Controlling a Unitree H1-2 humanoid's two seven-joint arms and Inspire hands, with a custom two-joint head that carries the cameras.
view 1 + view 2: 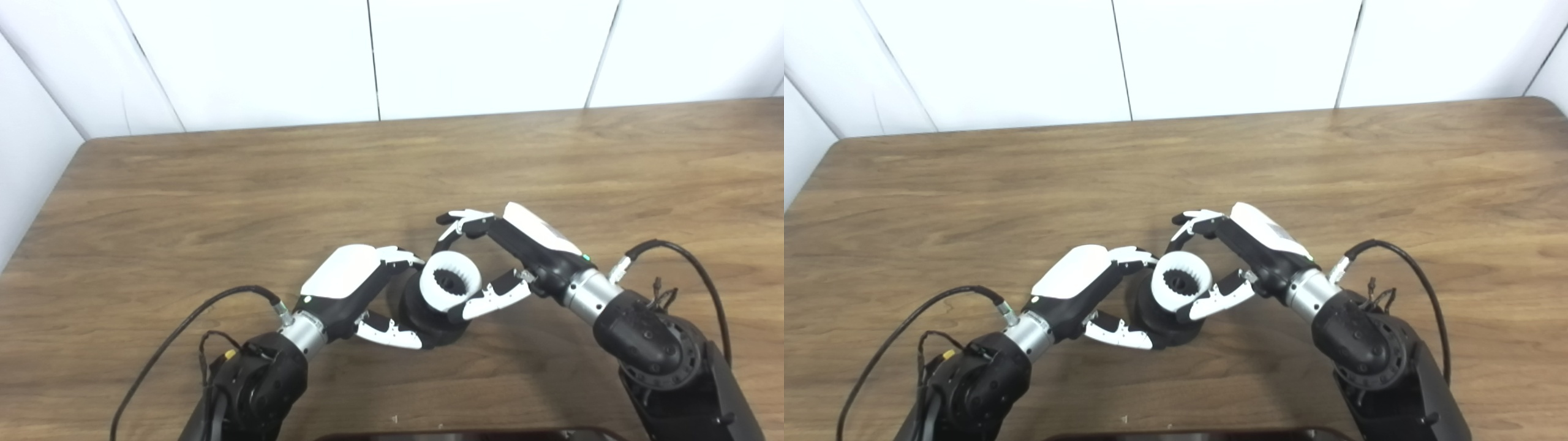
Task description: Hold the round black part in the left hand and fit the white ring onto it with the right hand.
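The round black part (429, 318) stands on the wooden surface (184, 202), between the two robot hands. The left robot hand (361, 294) is clamped around the part's left side. The toothed white ring (452, 282) sits on top of the part, gripped between the fingers and thumb of the right robot hand (502, 257).

Head cameras, side by side, look steeply down; both share table (184, 202).
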